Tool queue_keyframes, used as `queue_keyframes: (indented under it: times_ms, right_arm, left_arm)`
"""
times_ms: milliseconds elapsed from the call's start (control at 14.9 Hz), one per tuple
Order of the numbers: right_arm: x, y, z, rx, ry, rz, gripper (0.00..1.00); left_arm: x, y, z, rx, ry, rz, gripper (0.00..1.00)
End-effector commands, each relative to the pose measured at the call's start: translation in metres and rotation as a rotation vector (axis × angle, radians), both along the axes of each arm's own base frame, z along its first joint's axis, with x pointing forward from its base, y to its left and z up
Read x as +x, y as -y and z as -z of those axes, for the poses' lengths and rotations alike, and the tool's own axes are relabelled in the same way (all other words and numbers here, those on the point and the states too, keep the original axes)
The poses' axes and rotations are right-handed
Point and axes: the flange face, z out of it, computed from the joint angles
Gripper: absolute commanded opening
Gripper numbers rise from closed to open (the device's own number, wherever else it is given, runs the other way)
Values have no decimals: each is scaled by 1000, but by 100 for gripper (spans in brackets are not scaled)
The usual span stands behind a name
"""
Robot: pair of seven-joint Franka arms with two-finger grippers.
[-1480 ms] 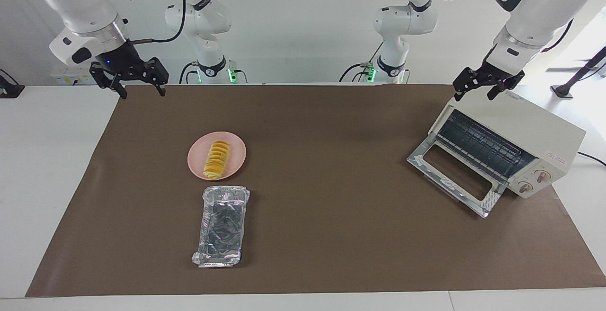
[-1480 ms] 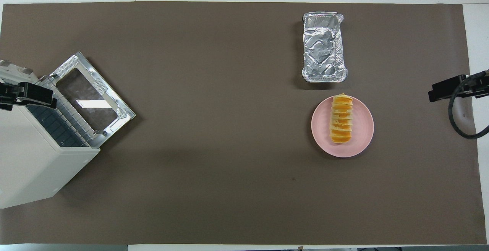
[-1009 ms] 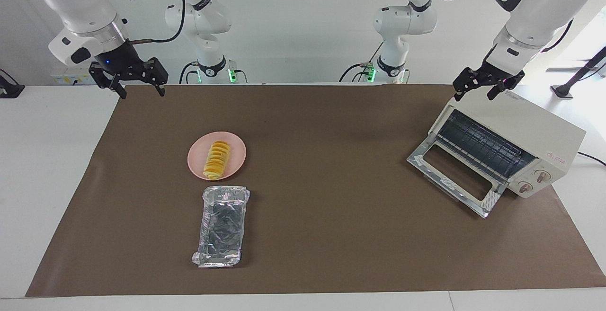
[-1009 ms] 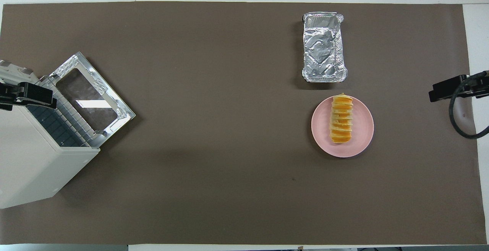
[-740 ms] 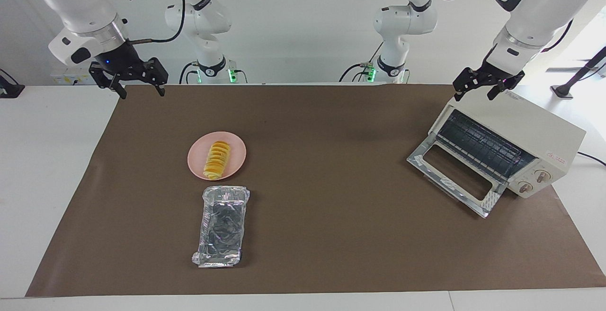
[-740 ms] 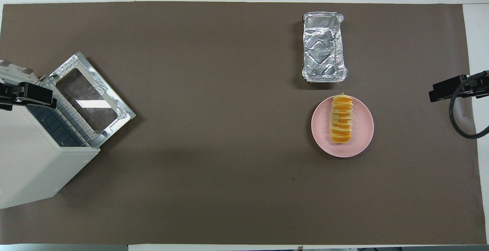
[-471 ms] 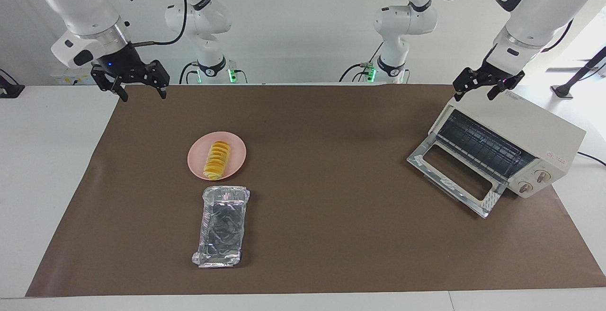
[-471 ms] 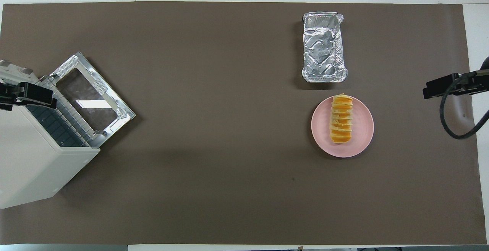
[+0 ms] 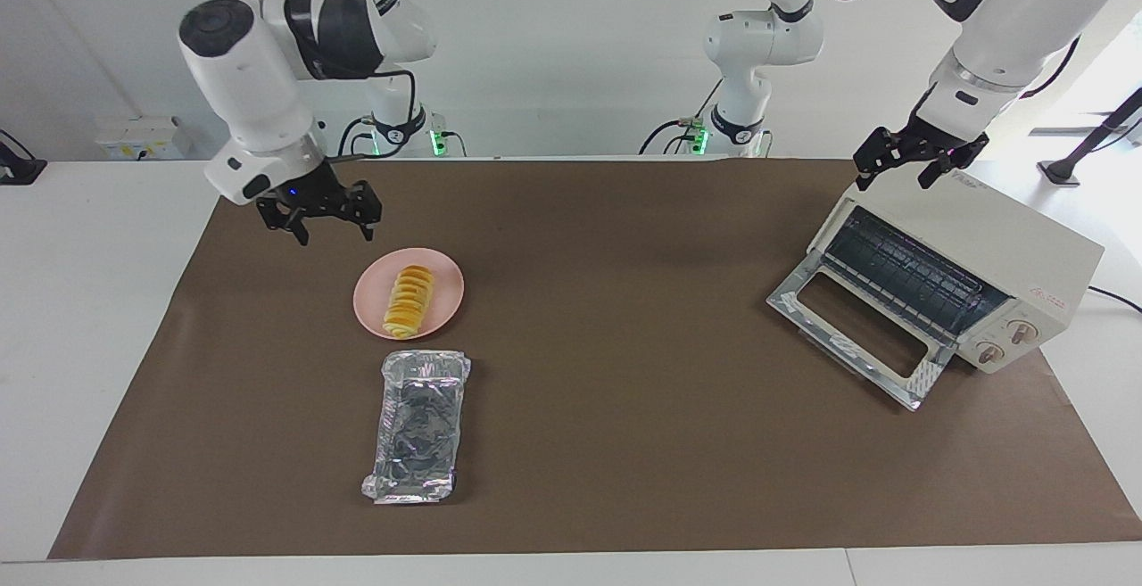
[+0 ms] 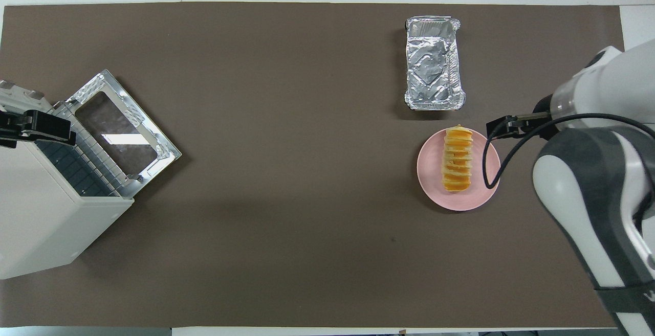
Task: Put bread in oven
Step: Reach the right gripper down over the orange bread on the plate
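in the facing view your bread (image 9: 409,301) lies on the pink plate (image 9: 443,301) at centre left, ready to be lifted; the oven (image 9: 946,278) at right has its door dropped, rack exposed. the right gripper (image 9: 326,220), fingers apart, hangs over the desk (image 9: 607,443) just above the plate. the left gripper (image 9: 906,165), fingers apart, waits over the oven's top corner.

in the overhead view the right arm's wrist sits just right of the plate (image 10: 427,172).

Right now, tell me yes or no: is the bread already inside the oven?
No, the bread lies on the pink plate, toward the right arm's end of the table, while the oven stands open with only its rack inside.
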Motion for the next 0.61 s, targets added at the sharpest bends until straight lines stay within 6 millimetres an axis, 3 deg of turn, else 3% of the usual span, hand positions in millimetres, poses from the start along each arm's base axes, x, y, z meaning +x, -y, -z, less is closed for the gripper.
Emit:
queue_keyframes:
  times_ms: [0, 336, 538]
  right_arm:
    - [-1, -10, 57, -12, 9, 1, 100]
    - [-32, -11, 125, -8, 40, -22, 100]
    - [-38, -9, 139, -7, 47, -91, 100]
  left_arm:
    - [-2, -1, -3, 12, -5, -7, 100]
    - [-2, -1, -3, 12, -6, -7, 100]
    - [-2, -1, -3, 12, -5, -7, 100]
